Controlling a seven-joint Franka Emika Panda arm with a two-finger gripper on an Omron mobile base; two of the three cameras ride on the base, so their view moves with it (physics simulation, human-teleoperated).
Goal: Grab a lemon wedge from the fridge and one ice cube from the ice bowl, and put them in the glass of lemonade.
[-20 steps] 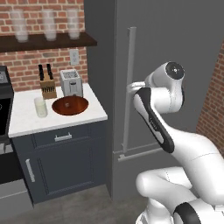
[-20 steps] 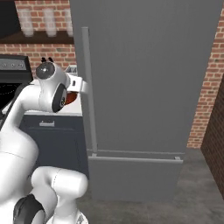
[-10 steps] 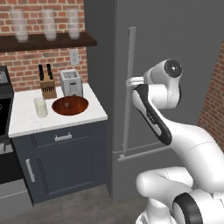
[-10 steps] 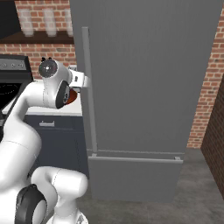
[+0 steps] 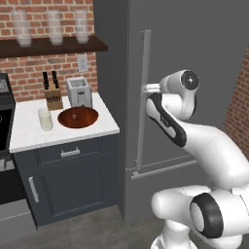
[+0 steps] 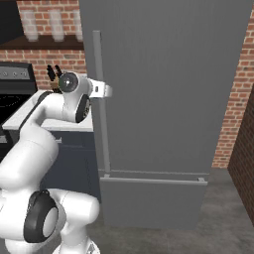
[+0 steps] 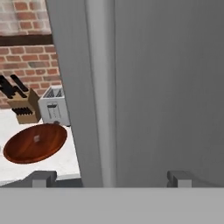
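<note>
The fridge (image 5: 194, 44) is a tall grey cabinet with its door closed, so the lemon wedge is hidden. My gripper (image 5: 146, 88) is open at the long vertical bar handle (image 5: 142, 121), about halfway up it. In the hand view the handle (image 7: 100, 87) runs between my two fingertips (image 7: 43, 178), and I see no contact with it. The reddish-brown ice bowl (image 5: 78, 117) sits on the white counter left of the fridge. The glass of lemonade (image 5: 45, 119) stands just left of the bowl. From the other side, the gripper (image 6: 106, 91) overlaps the handle (image 6: 99, 139).
A toaster (image 5: 79, 91) and a knife block (image 5: 52, 97) stand behind the bowl. A shelf with frosted glasses (image 5: 53, 26) hangs above the counter. A stove (image 5: 4, 126) borders the counter's left. A brick wall (image 6: 235, 99) stands right of the fridge.
The arm has reached slightly up and forward, bringing the open gripper closer around the fridge handle. The fridge door stays closed.
</note>
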